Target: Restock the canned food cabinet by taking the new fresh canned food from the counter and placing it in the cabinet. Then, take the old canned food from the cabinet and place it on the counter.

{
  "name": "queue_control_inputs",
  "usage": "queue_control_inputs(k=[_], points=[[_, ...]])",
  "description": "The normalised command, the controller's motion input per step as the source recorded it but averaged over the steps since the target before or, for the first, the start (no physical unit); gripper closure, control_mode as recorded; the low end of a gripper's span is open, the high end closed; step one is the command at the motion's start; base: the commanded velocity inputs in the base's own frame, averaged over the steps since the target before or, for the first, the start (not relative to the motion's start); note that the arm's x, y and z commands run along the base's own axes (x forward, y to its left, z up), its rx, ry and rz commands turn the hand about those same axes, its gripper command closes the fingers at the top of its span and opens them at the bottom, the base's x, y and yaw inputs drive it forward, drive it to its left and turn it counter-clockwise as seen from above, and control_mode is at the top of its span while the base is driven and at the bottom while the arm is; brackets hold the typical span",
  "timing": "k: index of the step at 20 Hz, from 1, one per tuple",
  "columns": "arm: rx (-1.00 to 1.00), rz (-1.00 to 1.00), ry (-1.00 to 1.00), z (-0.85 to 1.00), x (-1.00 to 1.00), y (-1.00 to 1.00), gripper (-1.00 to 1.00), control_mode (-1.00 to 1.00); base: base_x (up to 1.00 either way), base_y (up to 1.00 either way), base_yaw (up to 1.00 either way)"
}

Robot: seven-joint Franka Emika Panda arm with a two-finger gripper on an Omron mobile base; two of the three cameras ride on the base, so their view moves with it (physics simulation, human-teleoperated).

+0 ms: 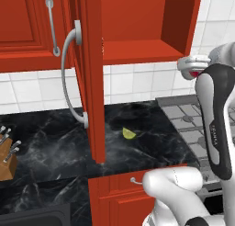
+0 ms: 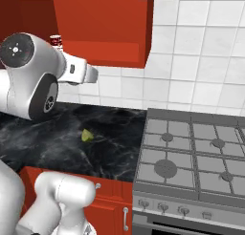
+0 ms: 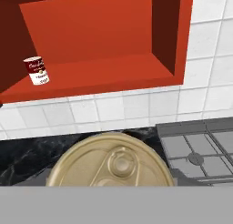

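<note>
Red cabinet with one old can; claw gripping one new can.

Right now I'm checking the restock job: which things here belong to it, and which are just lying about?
Job:
new can, held in the fingers
old can on the cabinet shelf
counter

Lying about:
yellow wedge
knife block
stove
</note>
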Motion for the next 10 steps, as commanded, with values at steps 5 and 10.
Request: queue_control_inputs(k=[5, 10], points=[[0.0, 0.0, 0.01, -0.07, 0.33, 0.0, 1.0, -1.0, 0.0, 0.0, 0.0], [0.0, -0.01, 0.0, 0.0, 0.87, 0.02, 1.0, -1.0, 0.0, 0.0, 0.0]])
